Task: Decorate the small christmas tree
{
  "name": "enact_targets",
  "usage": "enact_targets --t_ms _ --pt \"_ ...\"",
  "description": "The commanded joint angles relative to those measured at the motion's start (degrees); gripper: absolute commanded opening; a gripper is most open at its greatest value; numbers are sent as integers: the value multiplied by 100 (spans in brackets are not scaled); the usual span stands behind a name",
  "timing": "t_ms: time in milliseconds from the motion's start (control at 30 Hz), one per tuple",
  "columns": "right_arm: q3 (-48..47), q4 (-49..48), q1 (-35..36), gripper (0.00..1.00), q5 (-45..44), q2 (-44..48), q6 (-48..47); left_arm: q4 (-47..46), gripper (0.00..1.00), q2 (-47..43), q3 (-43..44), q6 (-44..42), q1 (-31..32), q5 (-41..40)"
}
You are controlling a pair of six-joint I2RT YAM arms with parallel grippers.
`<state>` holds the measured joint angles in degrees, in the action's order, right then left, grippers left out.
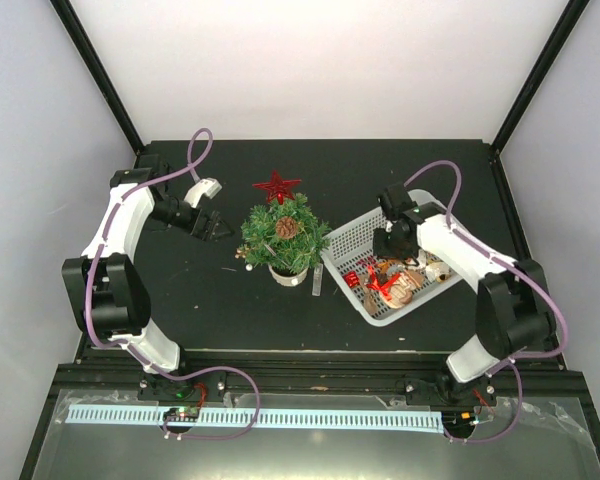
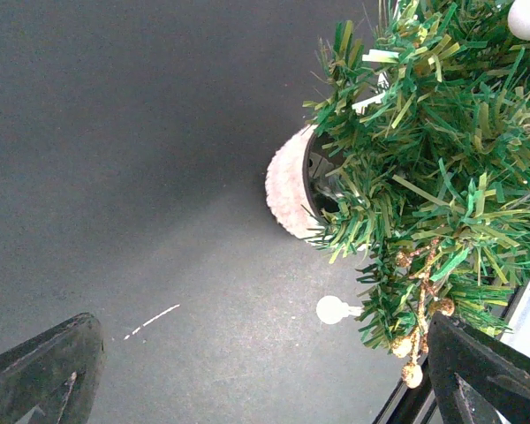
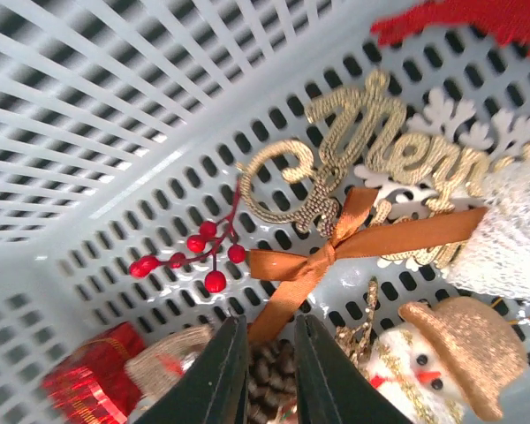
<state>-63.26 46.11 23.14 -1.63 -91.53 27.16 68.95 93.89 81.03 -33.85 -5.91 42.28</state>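
the small christmas tree (image 1: 285, 238) stands upright on its whitish base mid-table, long axis vertical, tip pointing up, on a matt black table (image 1: 380, 170) boxed in by plain white walls (image 1: 310, 60). just to its left the left gripper (image 1: 218, 227) hangs with jaws wide apart. to its right, down in the white basket (image 1: 352, 236), the right gripper (image 3: 269, 331) is empty above a brown pine cone (image 3: 267, 387).

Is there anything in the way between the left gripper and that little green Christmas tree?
Nothing visible does: only bare black tabletop lies between the open left gripper and the small bushy green Christmas tree.
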Motion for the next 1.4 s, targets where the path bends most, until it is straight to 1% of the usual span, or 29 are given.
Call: enact_targets --t_ms 0,200,333,500,600,800,867,967,1067,1167,1267,1367 --pt "-414 445 -24 19 -70 551 29 -83 99 -19 2 -48 13 192" --pt "-850 855 38 17 383 890 -106 -83 99 -24 2 -78 20 221" --pt "-1145 1066 261 16 353 979 -196 -80 99 -13 3 -78 20 258" --pt "-1171 1081 270 15 582 1073 -234 7 99 -66 24 -131 39 301" --pt "-1316 1027 289 16 840 1137 -333 -21 99 -338 102 -172 89 358" --pt "-1627 1291 288 22 885 1054 -375 -553 99 -1189 348 149 516 246" --pt "-1547 1257 291 24 935 1096 -340 -340 99 -1221 481 162 728 311" --pt "-1403 1225 289 24 971 1151 -286 166 99 -1163 660 -113 979 316" --pt "-1275 1203 288 25 1011 1208 -237 329 99 -1196 551 -355 1030 171" --pt "-1158 1187 288 25 1045 1292 -201 307 99 -1257 281 -539 1029 -181" --pt "-1057 1150 288 25 1065 1353 -153 -104 99 -1359 12 -409 1030 -749" --pt "-960 1105 288 25 1101 1398 -100 -481 99 -1375 -123 -213 1031 -1046"
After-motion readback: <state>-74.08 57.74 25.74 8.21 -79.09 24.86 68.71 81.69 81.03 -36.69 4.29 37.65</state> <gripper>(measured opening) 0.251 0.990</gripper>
